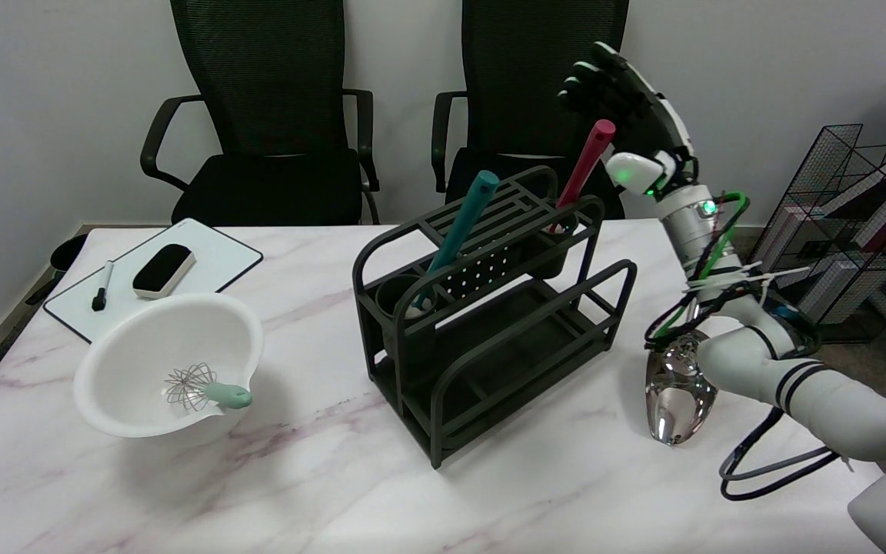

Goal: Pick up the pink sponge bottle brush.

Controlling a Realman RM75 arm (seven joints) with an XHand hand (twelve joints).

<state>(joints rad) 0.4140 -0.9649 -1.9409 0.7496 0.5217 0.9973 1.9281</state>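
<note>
Right hand (627,96) raised on its upright forearm (fingers apart, holding nothing).

1. Looks like an office/lab room: two black mesh office chairs (262,115) vs. plain white wall.
2. Small whiteboard (157,277) w/ eraser (164,270) + marker (101,286) on marble-look table (258,492).
3. Wire rack (843,223) w/ books, right side.

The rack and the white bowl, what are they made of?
The rack looks like matte dark grey plastic or coated metal: smooth rounded bars, no shine, so I cannot say which. The bowl looks like white plastic, with a thin rim and a soft, dull sheen rather than a glassy gloss.
</note>
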